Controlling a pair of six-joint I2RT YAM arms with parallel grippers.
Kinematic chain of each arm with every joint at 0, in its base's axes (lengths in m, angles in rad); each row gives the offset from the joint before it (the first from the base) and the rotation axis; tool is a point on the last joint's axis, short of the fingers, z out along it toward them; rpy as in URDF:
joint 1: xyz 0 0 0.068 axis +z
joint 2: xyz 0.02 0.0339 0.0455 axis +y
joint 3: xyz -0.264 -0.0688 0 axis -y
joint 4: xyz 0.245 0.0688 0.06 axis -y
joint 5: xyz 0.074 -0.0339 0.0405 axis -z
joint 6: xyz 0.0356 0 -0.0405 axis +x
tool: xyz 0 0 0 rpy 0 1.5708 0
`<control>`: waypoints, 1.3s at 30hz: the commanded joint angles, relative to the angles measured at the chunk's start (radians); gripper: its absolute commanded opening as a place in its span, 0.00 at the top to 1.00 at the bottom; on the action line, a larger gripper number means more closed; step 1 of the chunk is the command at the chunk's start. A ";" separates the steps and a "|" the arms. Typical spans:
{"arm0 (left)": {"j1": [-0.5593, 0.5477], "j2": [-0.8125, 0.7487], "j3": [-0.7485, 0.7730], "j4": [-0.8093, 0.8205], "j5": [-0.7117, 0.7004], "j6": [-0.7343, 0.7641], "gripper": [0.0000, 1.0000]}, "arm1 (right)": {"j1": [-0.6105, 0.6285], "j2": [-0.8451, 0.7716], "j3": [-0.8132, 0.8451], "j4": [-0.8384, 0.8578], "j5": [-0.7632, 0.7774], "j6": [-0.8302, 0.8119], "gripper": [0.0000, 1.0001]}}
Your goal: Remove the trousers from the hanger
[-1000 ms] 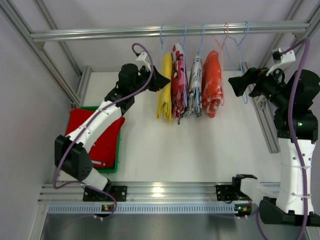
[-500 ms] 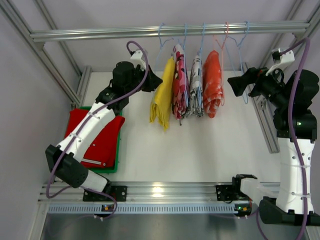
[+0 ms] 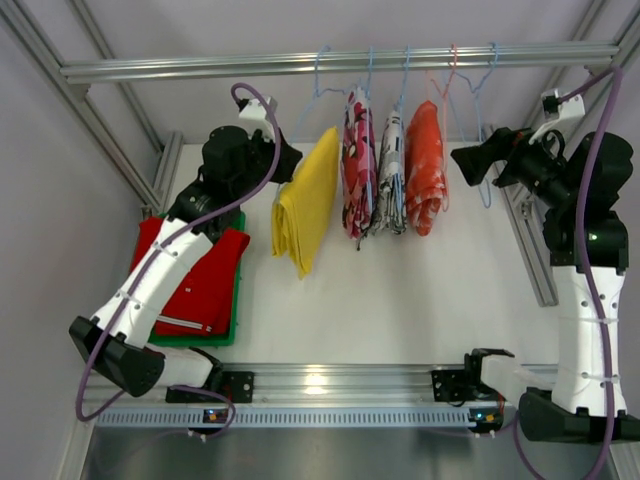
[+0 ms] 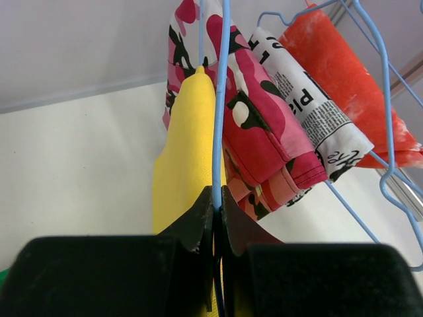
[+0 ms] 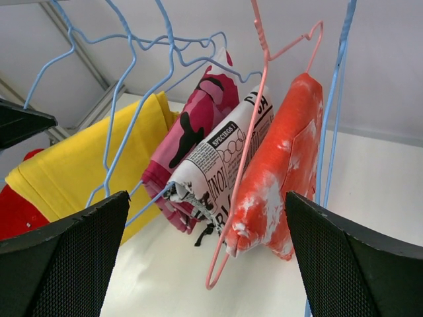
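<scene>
Swung out since a second ago: yellow trousers (image 3: 303, 205), formerly hanging straight down beside the other garments, now slanted away from them toward the left pincer (image 3: 288, 160), which has drawn back leftward.

Left pincer: jaws together, clamped on the wire of the blue hanger (image 4: 219, 99), with the yellow trousers hanging beyond the fingers. Hanger hook still over the rail (image 3: 200, 68).

Red trousers (image 3: 205, 285): below and behind the left pincer, lying in the green tray (image 3: 237, 318) on the counter (image 3: 420, 290).

Right pincer (image 3: 462, 167): jaws wide apart, holding nothing, unchanged. Directly ahead of it, nearest first: orange mottled garment (image 3: 425, 175), newsprint garment (image 3: 391, 175), pink camouflage garment (image 3: 357, 165).
</scene>
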 commanded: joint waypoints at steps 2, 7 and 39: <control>0.009 -0.048 0.094 0.398 -0.100 0.036 1.00 | 0.019 0.002 -0.001 0.095 -0.013 0.015 0.01; 0.011 -0.015 0.107 0.423 -0.133 0.067 1.00 | 0.025 0.011 -0.005 0.105 -0.013 0.025 0.00; 0.012 0.168 0.032 0.332 0.369 -0.272 0.67 | 0.028 -0.010 -0.013 0.069 0.008 -0.039 0.01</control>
